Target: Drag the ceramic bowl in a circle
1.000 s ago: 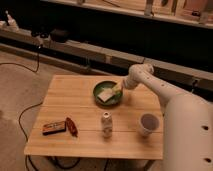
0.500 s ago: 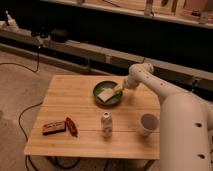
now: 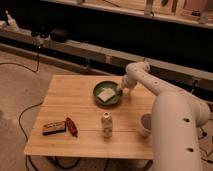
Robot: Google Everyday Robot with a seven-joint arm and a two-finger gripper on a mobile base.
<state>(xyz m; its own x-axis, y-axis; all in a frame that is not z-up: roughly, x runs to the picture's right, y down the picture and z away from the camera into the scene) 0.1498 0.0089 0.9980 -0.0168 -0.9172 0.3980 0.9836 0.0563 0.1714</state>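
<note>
The ceramic bowl [image 3: 107, 93] is round, shallow and dark green, with a pale square piece inside. It sits on the wooden table [image 3: 70, 100], right of centre toward the back. My gripper [image 3: 121, 90] reaches down from the white arm [image 3: 150, 85] and meets the bowl's right rim.
A white cup [image 3: 145, 124] stands at the table's right front, partly behind my arm. A small white bottle [image 3: 106, 124] stands front centre. A flat snack box [image 3: 53, 128] and a red packet [image 3: 71, 126] lie front left. Cables run across the floor on the left.
The gripper has shifted slightly down and sideways toward the bowl's rim. The other things have not moved.
</note>
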